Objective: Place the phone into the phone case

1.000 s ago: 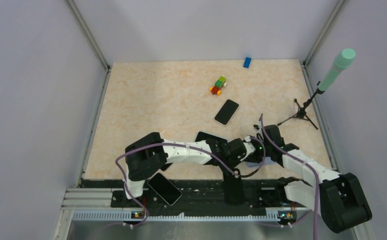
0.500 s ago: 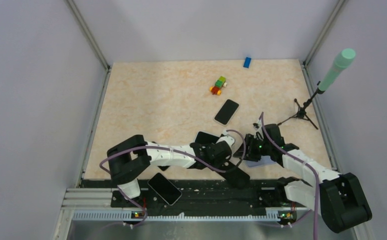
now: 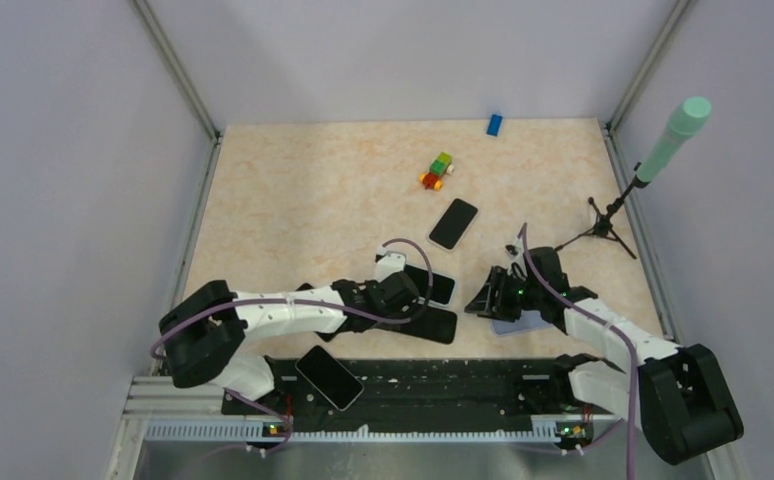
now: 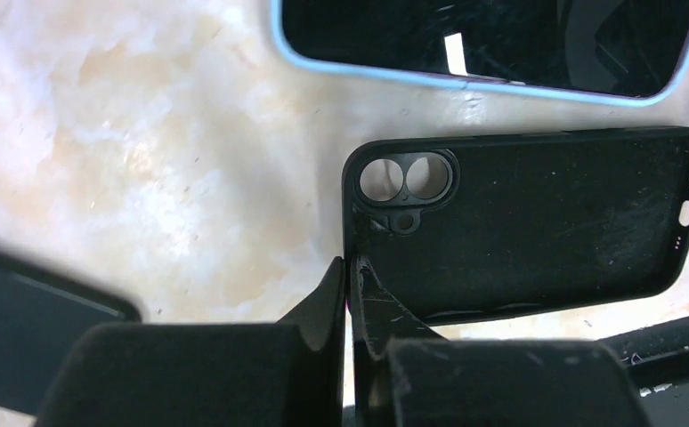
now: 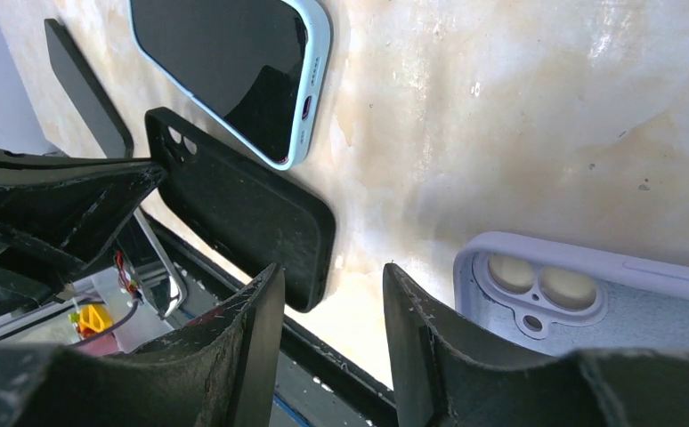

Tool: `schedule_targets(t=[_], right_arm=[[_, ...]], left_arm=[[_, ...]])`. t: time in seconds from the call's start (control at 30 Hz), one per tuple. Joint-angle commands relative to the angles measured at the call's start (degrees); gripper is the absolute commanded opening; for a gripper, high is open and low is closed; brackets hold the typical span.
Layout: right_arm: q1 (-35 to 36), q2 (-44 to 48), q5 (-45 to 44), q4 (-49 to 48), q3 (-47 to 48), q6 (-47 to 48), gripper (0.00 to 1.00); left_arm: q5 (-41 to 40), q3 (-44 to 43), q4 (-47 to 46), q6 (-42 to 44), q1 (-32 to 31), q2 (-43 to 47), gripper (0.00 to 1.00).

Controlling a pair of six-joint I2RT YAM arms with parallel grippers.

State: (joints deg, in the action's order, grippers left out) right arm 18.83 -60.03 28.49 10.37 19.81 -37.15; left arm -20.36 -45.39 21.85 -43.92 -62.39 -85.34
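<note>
A black phone case (image 4: 537, 222) lies open side up near the table's front edge, camera cutout toward my left gripper. My left gripper (image 4: 350, 264) is shut on the rim at that end, one finger outside and one inside; from above it is the left gripper (image 3: 409, 312) on the case (image 3: 438, 327). A phone (image 3: 435, 288) with a light blue edge lies screen up just behind the case, also seen as the phone (image 5: 225, 62). My right gripper (image 3: 485, 297) hovers open and empty beside a lavender case (image 5: 608, 302).
A second dark phone (image 3: 453, 222) lies mid-table and a third phone (image 3: 328, 377) rests on the front rail (image 3: 413, 395). Another dark flat object (image 5: 83, 84) lies by the left arm. Coloured blocks (image 3: 437, 171), a blue block (image 3: 494, 124) and a tripod (image 3: 603, 228) stand farther back.
My left arm has swung left and its jaws have closed, bringing the black case from the front rail onto the table beside the blue-edged phone. The right arm has stayed put.
</note>
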Motion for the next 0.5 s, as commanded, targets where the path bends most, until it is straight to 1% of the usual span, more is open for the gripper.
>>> schedule_targets(t=[0.0, 0.17, 0.27, 0.3, 0.33, 0.4, 0.47], right_arm=[[-0.2, -0.9, 1.0, -2.8, 0.6, -0.7, 0.44], [-0.3, -1.7, 1.6, -3.7, 0.7, -0.7, 0.44], [-0.3, -1.7, 1.8, -3.8, 0.7, -0.7, 0.44], [-0.3, -1.8, 1.8, -3.9, 0.6, -0.7, 0.44], [-0.3, -1.8, 1.9, -4.0, 0.7, -0.7, 0.44], [-0.2, -1.8, 2.2, -4.0, 0.7, -0.6, 0.44], [-0.2, -1.7, 2.5, -4.2, 0.7, -0.6, 0.44]], left_arm=[[-2.8, 2.2, 4.0, -7.4, -0.1, 4.4, 0.00], [-3.2, 3.9, 6.3, -12.6, -0.1, 6.2, 0.00], [-2.0, 4.9, 5.3, -13.5, 0.0, 6.9, 0.00], [-1.7, 5.2, 4.9, -13.4, 0.0, 7.0, 0.02], [-1.8, 5.3, 4.8, -13.5, -0.1, 7.1, 0.07], [-2.7, 5.2, 5.8, -13.7, 0.0, 7.5, 0.39], [-4.0, 5.0, 6.9, -14.0, 0.1, 8.2, 0.58]])
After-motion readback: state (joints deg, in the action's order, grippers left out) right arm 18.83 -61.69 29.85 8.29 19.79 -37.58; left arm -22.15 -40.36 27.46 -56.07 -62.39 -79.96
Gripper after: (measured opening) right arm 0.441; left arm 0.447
